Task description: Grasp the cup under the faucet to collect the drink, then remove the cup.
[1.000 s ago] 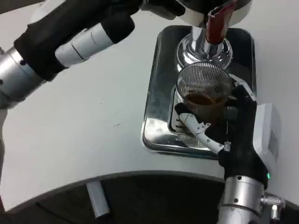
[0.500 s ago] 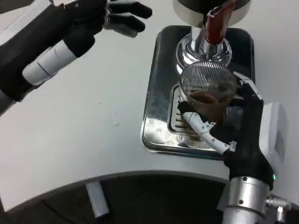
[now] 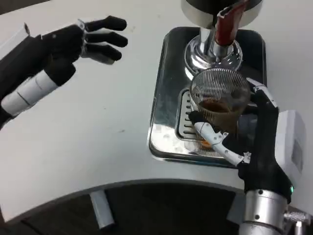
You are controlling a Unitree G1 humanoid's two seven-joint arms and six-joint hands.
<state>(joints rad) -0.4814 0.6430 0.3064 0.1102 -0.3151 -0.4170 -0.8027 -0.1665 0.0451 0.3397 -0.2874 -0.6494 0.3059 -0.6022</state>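
The left hand (image 3: 85,39) is drawing back from the dispenser since the earlier pictures and is now hovering over the white table (image 3: 98,137), empty, its fingers spread. The right hand (image 3: 244,132) is also easing the ribbed clear glass cup (image 3: 219,100) a little toward the robot; it is grasping the cup around its side. The cup, holding brown drink, is held in the air above the shiny steel drip tray (image 3: 164,98), just in front of the chrome faucet with the red lever (image 3: 217,41). I think the cup could be tipping or slipping while it is being pulled out, spilling drink, because wet glass is slippery. Its rim could also be striking the faucet.
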